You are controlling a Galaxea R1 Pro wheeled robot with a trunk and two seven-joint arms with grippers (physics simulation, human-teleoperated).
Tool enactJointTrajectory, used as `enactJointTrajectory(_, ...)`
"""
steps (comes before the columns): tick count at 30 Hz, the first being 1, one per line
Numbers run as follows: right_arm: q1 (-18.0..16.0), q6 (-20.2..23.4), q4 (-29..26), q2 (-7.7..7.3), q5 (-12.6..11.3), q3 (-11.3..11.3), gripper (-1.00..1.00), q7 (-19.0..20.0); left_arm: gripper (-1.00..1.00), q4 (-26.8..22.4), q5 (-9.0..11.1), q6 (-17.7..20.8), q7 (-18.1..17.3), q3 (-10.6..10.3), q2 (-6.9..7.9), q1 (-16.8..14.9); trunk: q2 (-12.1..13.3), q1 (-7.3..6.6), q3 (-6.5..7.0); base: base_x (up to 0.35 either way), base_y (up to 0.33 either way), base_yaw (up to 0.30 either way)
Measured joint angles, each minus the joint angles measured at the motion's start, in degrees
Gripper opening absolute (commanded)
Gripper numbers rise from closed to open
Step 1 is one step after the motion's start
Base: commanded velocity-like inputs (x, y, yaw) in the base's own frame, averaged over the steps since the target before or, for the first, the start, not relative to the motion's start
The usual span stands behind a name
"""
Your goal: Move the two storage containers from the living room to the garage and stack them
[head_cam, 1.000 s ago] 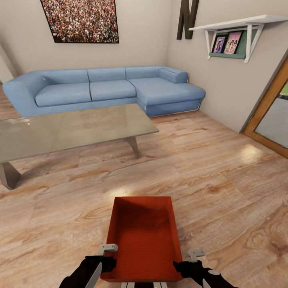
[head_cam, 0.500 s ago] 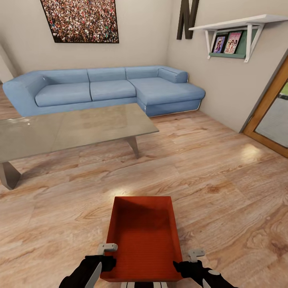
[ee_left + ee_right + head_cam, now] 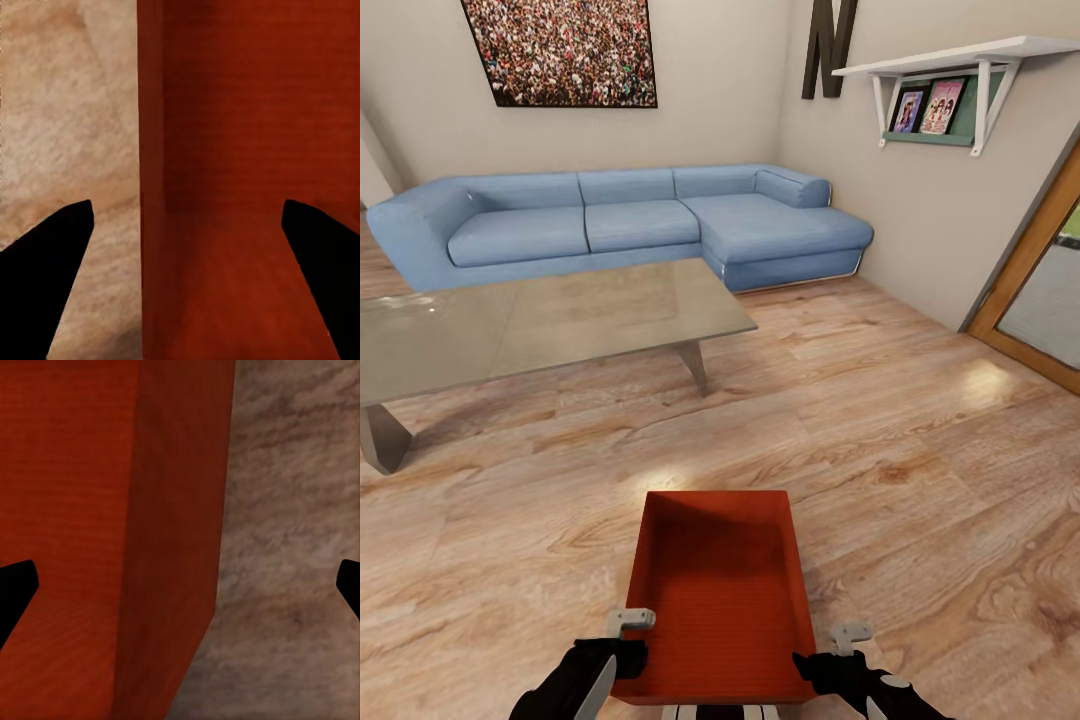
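One red-orange storage container (image 3: 715,590) sits on the wood-plank floor (image 3: 920,480) in the living room, directly before the robot. Left gripper (image 3: 184,247) and right gripper (image 3: 180,585) have jaws apart, each straddling a side wall, not yet clamped. Judged early: nothing lifted, no garage reached, both containers left to move.

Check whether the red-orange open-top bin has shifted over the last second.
No. The red-orange open-top bin sits unchanged against the glass coffee table and plank floor.
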Motion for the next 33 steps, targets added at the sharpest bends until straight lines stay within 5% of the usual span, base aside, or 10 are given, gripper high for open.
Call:
enactJointTrajectory(1,0.0,0.0,0.0,0.0,0.0,0.0,1.0,0.03,-1.0,0.0,-0.02,-0.02,0.02,-0.01,0.01,0.0,0.0,0.0,0.0,0.0,0.0,0.0)
enactJointTrajectory(2,0.0,0.0,0.0,0.0,0.02,-0.01,-1.0,0.03,-1.0,0.01,0.0,-0.02,0.03,-0.01,0.03,0.0,0.0,0.0,0.0,0.0,0.0,0.0)
enactJointTrajectory(7,0.01,-0.01,-0.02,0.04,-0.13,0.25,-1.0,0.25,-1.0,0.04,1.42,-0.2,-0.14,-0.1,-0.01,0.01,0.0,0.0,0.0,0.0,0.0,0.0)
enactJointTrajectory(33,0.01,0.07,0.0,0.02,-0.04,0.28,-1.0,0.06,-1.0,0.03,0.5,-0.27,-0.25,0.06,0.04,0.0,0.0,0.0,0.0,0.0,0.0,0.0)
